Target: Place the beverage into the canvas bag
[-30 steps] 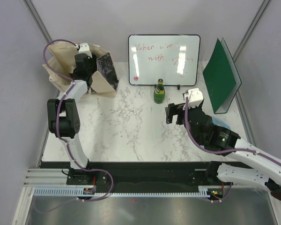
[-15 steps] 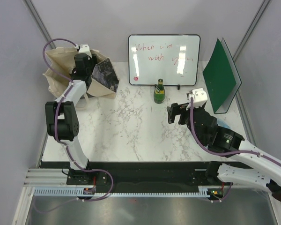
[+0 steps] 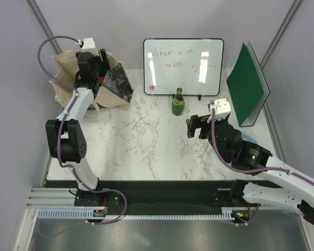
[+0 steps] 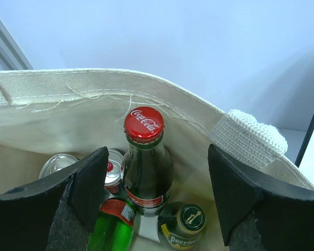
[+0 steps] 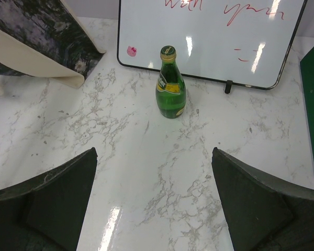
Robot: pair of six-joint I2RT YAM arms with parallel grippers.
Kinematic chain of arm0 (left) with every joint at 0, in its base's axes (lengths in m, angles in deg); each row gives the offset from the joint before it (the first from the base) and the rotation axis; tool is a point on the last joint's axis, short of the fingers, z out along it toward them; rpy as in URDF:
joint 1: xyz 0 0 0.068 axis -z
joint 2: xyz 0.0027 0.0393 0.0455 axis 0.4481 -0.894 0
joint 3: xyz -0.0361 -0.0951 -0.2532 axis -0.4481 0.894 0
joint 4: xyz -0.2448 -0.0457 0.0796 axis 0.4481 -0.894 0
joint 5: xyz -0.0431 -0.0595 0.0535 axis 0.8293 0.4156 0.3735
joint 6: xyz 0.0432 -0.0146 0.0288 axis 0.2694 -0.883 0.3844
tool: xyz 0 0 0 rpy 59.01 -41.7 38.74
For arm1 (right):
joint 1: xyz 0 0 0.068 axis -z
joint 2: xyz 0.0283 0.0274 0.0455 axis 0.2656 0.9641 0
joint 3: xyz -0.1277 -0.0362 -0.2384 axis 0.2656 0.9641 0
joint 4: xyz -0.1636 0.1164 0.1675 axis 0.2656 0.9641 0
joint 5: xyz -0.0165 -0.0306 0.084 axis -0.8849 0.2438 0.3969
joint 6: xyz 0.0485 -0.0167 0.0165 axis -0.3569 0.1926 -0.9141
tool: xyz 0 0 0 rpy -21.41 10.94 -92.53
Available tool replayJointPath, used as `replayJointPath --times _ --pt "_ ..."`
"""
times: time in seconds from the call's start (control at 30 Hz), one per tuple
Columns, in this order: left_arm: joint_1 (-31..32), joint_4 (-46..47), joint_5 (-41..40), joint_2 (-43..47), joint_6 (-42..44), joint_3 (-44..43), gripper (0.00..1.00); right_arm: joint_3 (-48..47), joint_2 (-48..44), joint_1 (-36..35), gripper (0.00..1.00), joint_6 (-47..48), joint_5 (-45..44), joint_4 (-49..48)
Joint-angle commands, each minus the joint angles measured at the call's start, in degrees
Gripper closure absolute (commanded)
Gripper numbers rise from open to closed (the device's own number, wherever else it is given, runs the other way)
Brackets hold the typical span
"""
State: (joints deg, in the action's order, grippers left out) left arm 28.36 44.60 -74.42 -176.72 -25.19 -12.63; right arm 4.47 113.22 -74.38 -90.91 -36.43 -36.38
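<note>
Beverage: green bottle (image 3: 178, 102) with a yellow label stands upright on the marble table (image 3: 141, 146). It is at centre of the top view, just in front of the whiteboard (image 3: 183, 67) and outside the canvas bag (image 3: 63, 89). Bag sits in the upper left of the top view, mouth open, black print (image 3: 118, 83) on the side facing right.

Left gripper (image 3: 91, 63) hangs over the bag mouth, fingers spread wide, nothing held. Left wrist view looks down into the bag. A Coca-Cola bottle (image 4: 145, 157) with a red cap stands upright mid-frame. Two cans (image 4: 60, 163) are to its left, another green bottle (image 4: 112, 227) with a red label is lower left, and a Perrier-capped bottle (image 4: 186, 222) is lower right. A cloth handle (image 4: 248, 133) is at the right of that frame.

Right gripper (image 3: 194, 126) is right of centre in the top view, near the green bottle but not touching it, fingers wide apart and empty. In the right wrist view the bottle shows upper centre, well above both fingers (image 5: 52, 204).

Green folder (image 3: 246, 86) stands upright at the right edge of the table.
</note>
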Motion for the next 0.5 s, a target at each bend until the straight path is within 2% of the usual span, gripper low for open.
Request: replayJointPath --times 0.0,0.47 --pt "0.5 1.9 -0.7 2.6 0.7 -1.6 0.17 -0.3 -1.0 0.3 0.02 -0.2 -0.1 -0.7" --pt "2.2 -4.5 -3.6 8.5 0.1 -1.8 0.16 -2.6 -1.7 0.2 0.02 -2.2 2.0 1.4"
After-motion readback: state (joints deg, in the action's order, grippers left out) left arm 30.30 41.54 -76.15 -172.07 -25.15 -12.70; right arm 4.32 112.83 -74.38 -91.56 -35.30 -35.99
